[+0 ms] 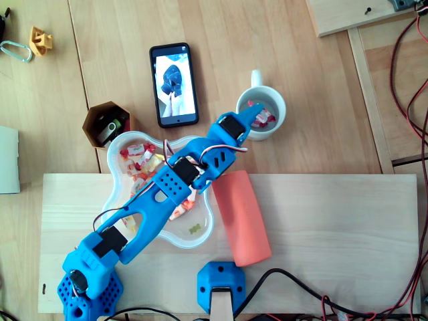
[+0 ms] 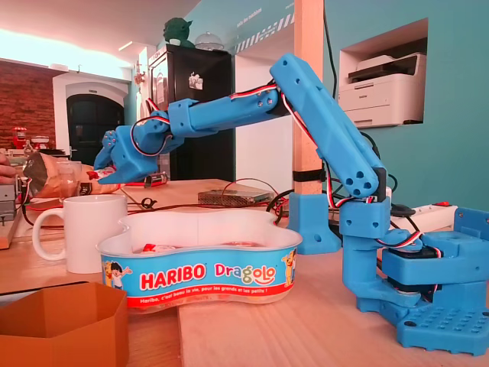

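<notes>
One candy [image 2: 95,175], apparently in pincer [image 2: 108,170], above mug [image 2: 85,233]

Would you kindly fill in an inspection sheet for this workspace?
Surface: pale board on a wooden table.
Job's things: white mug holding wrapped sweets; Haribo tub with more.
Clutter: phone, brown hexagonal box, salmon cylinder, carabiner.
Jaws: over the mug's mouth; open or shut unclear.
Cables: red and black leads at the overhead view's right edge.
Surroundings: printer in a wall niche, black cabinet.
</notes>
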You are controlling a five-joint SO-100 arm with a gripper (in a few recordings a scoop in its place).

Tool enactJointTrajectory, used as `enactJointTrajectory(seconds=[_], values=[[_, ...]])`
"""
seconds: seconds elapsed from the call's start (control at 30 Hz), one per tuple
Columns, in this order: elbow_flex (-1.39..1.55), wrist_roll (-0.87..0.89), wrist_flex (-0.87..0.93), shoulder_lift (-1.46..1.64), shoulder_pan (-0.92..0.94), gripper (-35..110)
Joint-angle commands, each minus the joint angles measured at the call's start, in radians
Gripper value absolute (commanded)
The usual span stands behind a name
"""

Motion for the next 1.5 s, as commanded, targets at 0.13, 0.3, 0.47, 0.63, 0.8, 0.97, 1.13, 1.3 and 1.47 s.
enactJointTrajectory(seconds=[0.13,0.3,0.47,0.63,0.8,0.97,1.13,1.3,1.47], values=[[-0.041,0.0,-0.017,0.037,0.008,-3],[-0.04,-0.011,-0.012,0.037,0.008,2],[-0.04,-0.011,-0.006,0.037,0.006,9],[-0.04,-0.011,-0.006,0.037,0.006,12],[-0.04,-0.011,-0.006,0.037,0.006,12],[-0.038,-0.011,-0.005,0.037,0.006,12],[-0.038,-0.009,-0.005,0.037,0.006,12],[-0.038,0.005,0.005,0.06,0.002,12],[-0.038,0.006,0.146,0.152,-0.048,12]])
